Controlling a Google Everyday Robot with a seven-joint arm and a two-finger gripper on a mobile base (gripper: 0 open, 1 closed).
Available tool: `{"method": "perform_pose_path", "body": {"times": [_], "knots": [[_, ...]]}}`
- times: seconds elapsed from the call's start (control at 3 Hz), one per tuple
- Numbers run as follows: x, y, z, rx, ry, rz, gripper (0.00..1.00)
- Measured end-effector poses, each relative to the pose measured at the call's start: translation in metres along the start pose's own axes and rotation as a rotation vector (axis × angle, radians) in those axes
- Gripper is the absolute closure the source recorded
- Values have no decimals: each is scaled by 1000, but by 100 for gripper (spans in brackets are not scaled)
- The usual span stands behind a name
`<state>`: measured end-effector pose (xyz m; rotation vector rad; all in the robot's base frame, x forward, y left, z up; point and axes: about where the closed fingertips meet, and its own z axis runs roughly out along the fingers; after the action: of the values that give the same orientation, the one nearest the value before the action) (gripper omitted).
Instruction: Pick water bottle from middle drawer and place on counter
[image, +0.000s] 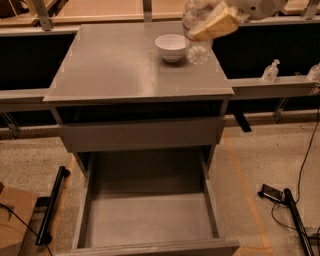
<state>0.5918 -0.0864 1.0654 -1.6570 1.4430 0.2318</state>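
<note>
My gripper (202, 31) reaches in from the top right, its tan fingers (220, 24) shut on the water bottle (198, 51). The clear ribbed bottle hangs tilted high up by the right front edge of the counter (125, 70), in view just right of a white bowl (171, 46); its base is clear of the surface. The middle drawer (150, 220) is pulled far out below and its grey floor is bare.
A closed drawer front (140, 134) sits under the counter. A pump-dispenser bottle (270, 71) stands on the right ledge. On the floor are a black bar (52, 205) at left, a cardboard box (15, 220), and cables with a black device (280, 196) at right.
</note>
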Motion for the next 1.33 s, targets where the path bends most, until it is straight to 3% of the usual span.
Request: {"method": "perform_pose_path", "body": {"times": [0.33,0.67,1.0,1.33], "knots": [[-29,-36,24,-15,-17,-105,100],[-43,-62,59,-48,-61,-150,100],[-46,-79,101,-85,-107,-158,100],[-38,-92,137,-90,-119,-159,100]]}}
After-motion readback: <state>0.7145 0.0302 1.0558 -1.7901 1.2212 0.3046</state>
